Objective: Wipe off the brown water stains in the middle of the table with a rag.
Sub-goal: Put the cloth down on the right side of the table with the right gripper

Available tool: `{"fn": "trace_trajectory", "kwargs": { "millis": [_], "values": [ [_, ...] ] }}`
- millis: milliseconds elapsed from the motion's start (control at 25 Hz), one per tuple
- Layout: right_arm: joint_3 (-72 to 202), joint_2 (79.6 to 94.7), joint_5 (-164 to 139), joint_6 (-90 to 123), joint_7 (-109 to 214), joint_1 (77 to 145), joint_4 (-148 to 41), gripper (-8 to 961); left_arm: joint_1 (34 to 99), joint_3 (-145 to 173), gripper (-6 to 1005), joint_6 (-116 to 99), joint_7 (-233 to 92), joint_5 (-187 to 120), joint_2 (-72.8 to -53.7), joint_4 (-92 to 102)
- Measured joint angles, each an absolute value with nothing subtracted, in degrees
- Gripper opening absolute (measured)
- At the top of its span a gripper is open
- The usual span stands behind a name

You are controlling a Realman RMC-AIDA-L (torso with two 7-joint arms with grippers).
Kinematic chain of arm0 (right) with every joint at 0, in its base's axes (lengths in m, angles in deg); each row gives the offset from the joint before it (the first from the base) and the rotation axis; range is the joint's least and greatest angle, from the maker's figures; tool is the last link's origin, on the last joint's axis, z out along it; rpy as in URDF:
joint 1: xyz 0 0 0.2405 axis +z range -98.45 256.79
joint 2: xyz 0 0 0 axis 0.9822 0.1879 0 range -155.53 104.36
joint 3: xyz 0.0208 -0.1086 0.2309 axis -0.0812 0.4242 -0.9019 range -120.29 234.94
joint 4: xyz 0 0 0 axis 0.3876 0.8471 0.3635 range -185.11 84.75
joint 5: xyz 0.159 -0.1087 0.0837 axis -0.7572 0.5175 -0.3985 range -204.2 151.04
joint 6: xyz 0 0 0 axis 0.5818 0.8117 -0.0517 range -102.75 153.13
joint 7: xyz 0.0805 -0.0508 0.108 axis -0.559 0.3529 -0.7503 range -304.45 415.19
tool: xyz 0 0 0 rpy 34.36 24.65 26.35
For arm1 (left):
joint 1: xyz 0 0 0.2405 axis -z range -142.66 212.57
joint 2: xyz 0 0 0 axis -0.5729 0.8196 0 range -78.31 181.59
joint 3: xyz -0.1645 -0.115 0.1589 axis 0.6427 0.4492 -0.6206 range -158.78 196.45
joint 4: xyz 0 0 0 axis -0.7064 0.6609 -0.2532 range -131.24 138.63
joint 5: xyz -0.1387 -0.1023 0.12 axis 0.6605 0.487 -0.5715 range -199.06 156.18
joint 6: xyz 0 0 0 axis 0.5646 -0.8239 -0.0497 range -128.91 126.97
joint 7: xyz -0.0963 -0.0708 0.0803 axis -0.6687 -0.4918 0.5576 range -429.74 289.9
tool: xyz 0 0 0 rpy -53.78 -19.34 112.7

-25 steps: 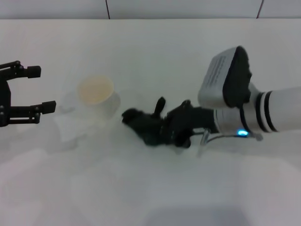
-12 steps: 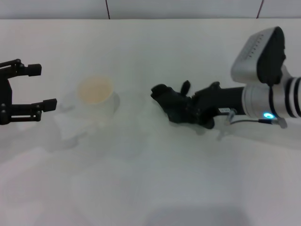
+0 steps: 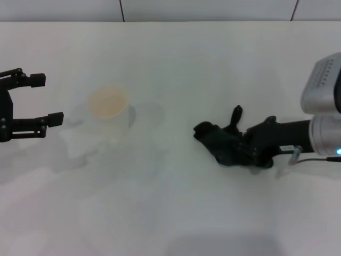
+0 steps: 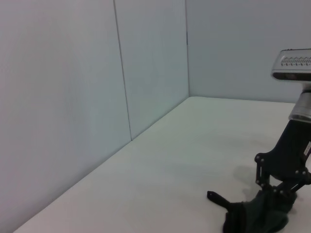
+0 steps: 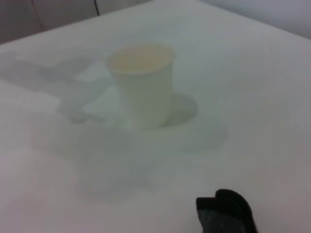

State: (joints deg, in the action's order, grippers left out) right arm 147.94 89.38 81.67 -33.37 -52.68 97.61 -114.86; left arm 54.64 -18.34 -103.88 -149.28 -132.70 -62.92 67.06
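The dark green-black rag [image 3: 219, 142] lies bunched on the white table [image 3: 170, 58], right of the middle, with its loop tab sticking up. My right gripper [image 3: 244, 147] is shut on the rag's right side and presses it to the tabletop. The left wrist view shows the rag [image 4: 252, 218] under the right gripper [image 4: 278, 193]. A corner of the rag [image 5: 226, 211] shows in the right wrist view. No orange-brown stain shows on the table in any view. My left gripper [image 3: 48, 100] is open and empty at the far left edge.
A white paper cup [image 3: 108, 110] holding pale liquid stands left of the middle; it also shows in the right wrist view [image 5: 141, 85]. A wall [image 4: 73, 97] runs along the table's far edge.
My right gripper has dragged the rag to the right across the table, away from the cup. The left arm has not moved.
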Motion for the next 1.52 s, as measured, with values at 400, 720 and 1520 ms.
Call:
{"fn": "trace_trajectory", "kwargs": {
  "millis": [400,720,1520],
  "values": [
    [145.33,89.37,83.57,-35.94,-52.87,95.71,-116.11,98,54.46,-18.34,877,-104.06,-149.21,-132.71,-63.51,67.24],
    [143.87,89.30,84.06,-40.34,-52.76,95.88,-116.24,115,54.29,-18.34,877,-104.14,-149.14,-132.71,-63.58,67.32],
    [140.90,89.41,82.91,-46.22,-52.26,95.92,-119.58,725,53.93,-18.41,876,-104.36,-148.93,-131.72,-63.67,67.47]
  ]
}}
